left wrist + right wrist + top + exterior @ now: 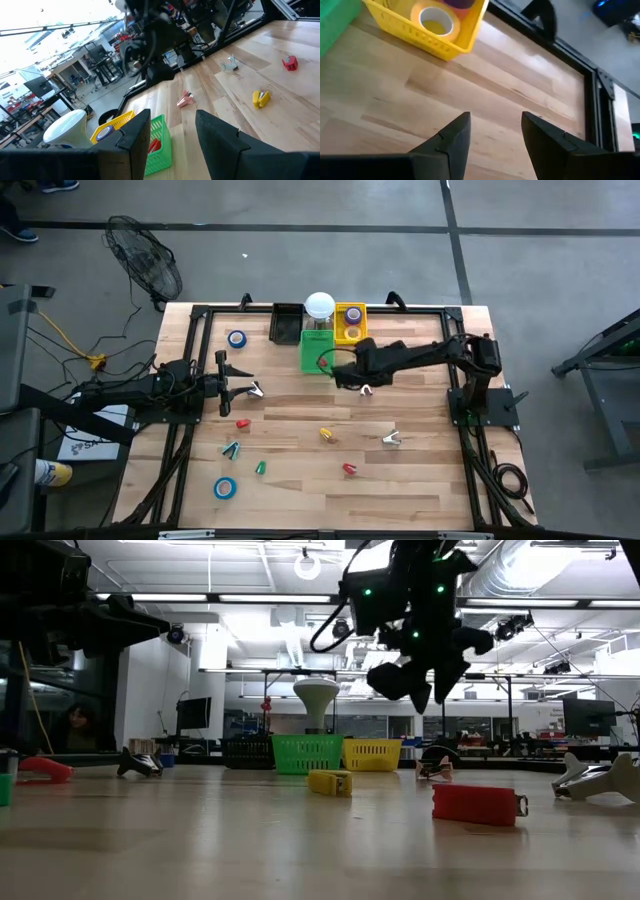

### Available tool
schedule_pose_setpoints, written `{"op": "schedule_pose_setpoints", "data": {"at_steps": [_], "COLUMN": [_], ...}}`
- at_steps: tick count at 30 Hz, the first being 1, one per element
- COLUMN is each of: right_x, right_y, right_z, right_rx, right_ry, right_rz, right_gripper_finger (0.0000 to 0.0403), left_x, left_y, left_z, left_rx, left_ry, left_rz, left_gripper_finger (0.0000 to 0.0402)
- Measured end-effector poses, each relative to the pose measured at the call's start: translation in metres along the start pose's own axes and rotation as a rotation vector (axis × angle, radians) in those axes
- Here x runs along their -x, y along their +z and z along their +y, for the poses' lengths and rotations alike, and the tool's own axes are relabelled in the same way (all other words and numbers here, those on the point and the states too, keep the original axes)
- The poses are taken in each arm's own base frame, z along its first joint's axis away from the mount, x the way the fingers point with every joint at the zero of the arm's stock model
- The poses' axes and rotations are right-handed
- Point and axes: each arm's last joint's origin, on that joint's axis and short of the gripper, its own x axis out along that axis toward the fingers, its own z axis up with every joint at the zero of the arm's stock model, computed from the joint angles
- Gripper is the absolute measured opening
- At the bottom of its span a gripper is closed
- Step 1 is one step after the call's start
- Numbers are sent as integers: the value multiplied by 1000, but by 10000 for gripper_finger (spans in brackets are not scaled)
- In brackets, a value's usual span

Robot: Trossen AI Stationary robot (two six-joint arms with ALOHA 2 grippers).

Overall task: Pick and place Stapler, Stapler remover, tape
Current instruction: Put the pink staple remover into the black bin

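Right gripper (492,137) hangs above the table (420,480), just in front of the yellow basket (350,332) at the far edge, its two fingers parted by a narrow gap with nothing between them. Left gripper (172,135) is held over the left half of the table, fingers likewise apart and empty. Three baskets stand in a row along the far edge: a black one (286,321), a green one (316,350) and the yellow one. The yellow basket holds a yellow tape roll (436,21) and a purple one (353,313). A red item (154,145) lies in the green basket; what it is cannot be made out. A white round-topped jar (319,305) stands between the black and yellow baskets. One blue tape roll (236,338) lies near the far left corner, another (225,487) near the front left corner. Loose on the table, well apart from one another: a yellow stapler (327,435) near the middle, a red stapler (349,468) nearer the front edge, a red piece (242,423) and two green pieces (231,448) (260,468) on the left side, and a pale staple remover (391,438) towards the right. A pinkish remover (185,99) lies on the table below the right arm.
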Motion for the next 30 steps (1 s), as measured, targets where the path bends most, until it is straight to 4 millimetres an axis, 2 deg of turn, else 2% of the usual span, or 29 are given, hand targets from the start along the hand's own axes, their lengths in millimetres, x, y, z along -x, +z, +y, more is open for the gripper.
{"op": "schedule_pose_setpoints", "data": {"at_steps": [9, 14, 20, 23, 30], "right_x": [40, 53, 38, 28, 6], "right_y": [-41, -71, -111, -119, -123], "right_z": [11, 17, 26, 31, 38], "right_rx": [-120, -193, -306, -383, -465], "right_ry": [82, 143, 227, 278, 363], "right_rz": [-1, -5, 112, 126, 174], "right_gripper_finger": [171, 206, 270, 286, 289], "left_x": [0, 0, 0, 0, 0], "left_y": [0, 0, 0, 0, 0], "left_z": [0, 0, 0, 0, 0], "left_rx": [0, 0, 0, 0, 0], "left_ry": [0, 0, 0, 0, 0], "left_rz": [0, 0, 0, 0, 0], "left_gripper_finger": [154, 154, 154, 154, 154]}}
